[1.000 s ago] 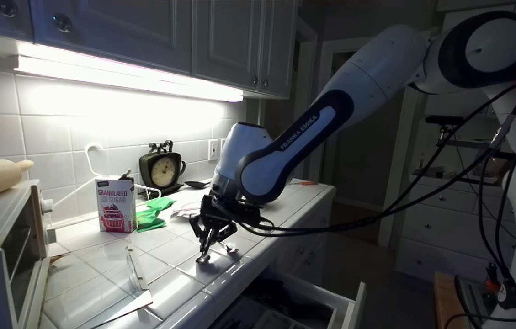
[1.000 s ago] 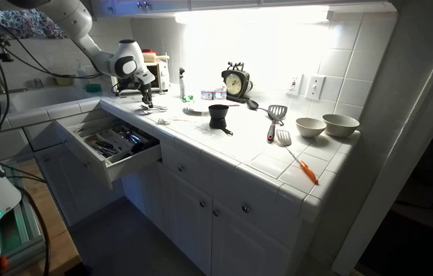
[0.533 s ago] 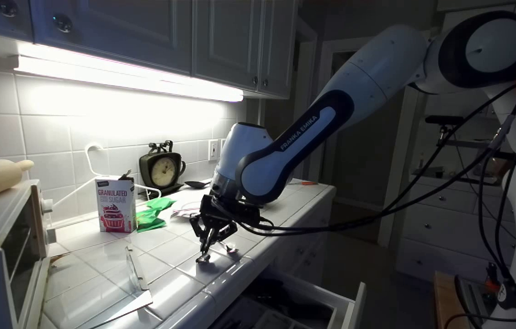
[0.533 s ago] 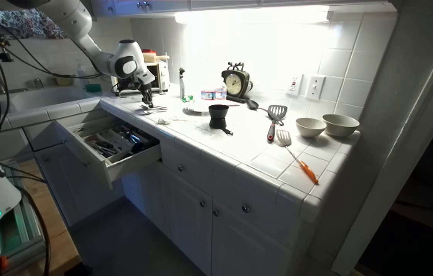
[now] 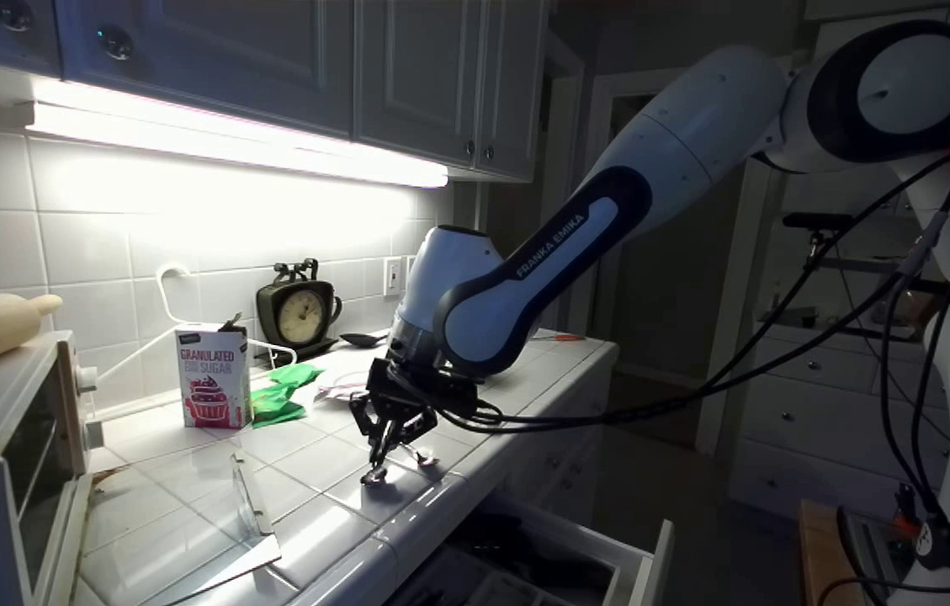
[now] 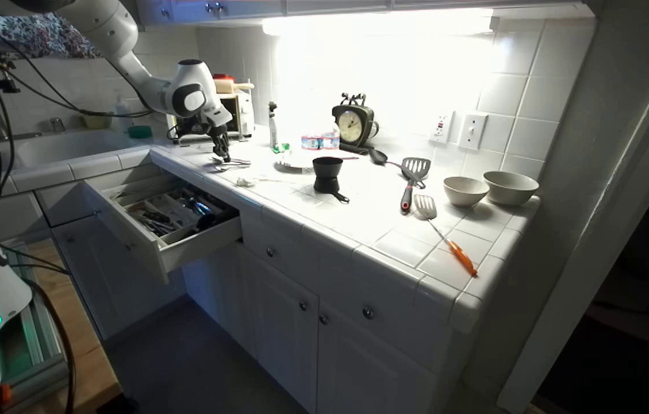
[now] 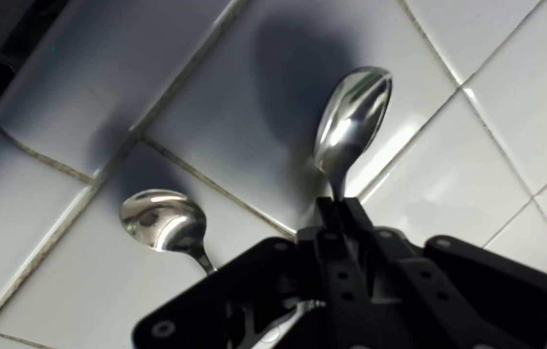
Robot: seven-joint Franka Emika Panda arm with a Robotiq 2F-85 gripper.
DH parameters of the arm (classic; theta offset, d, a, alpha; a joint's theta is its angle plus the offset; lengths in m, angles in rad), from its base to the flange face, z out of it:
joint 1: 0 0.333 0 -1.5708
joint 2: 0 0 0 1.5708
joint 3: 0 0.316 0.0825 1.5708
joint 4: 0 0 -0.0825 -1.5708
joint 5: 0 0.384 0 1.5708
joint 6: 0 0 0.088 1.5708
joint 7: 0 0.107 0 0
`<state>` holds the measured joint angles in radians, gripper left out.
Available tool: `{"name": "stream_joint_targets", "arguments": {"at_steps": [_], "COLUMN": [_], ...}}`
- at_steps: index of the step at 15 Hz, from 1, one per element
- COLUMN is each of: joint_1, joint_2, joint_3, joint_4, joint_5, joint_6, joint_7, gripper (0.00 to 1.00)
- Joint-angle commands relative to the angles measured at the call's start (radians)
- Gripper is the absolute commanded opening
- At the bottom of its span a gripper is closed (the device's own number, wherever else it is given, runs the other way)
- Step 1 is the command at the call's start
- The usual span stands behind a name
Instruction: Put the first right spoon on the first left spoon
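Over the last second almost nothing changes: in both exterior views the tool (image 7: 337, 206) keeps the same low pose over the table (image 7: 447, 179), with no shift large enough to make out. It pinches the right spoon (image 7: 354, 116) at the neck, just behind the bowl, its tips pressed together on the thin metal. In the wrist view that spoon is to the right of the left spoon (image 7: 164, 220) and farther up than it, the two bowls apart. The left spoon's handle runs out of sight behind the tool. Whether the right spoon's bowl touches the table or hangs just above it, I cannot tell. For the task, such stillness suggests that the carry is over and the spoon is about to be let go. The next move probably calls for opening the tips on the spot to release the spoon; the smooth, narrow neck could twist in the grip
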<state>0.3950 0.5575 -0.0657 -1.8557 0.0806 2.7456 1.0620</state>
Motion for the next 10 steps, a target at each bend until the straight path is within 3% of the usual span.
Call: {"name": "stream_joint_targets", "arguments": {"at_steps": [1,10], "joint_1": [0.019,0.022], "joint_2": [0.007,0.019], "joint_3": [-0.017,-0.02], "joint_4": [0.013,0.029], "joint_5": [-0.034,-0.041], "joint_6": [-0.012,-0.019], "joint_7": [0.054,0.082], "gripper": [0.02,0.02]}}
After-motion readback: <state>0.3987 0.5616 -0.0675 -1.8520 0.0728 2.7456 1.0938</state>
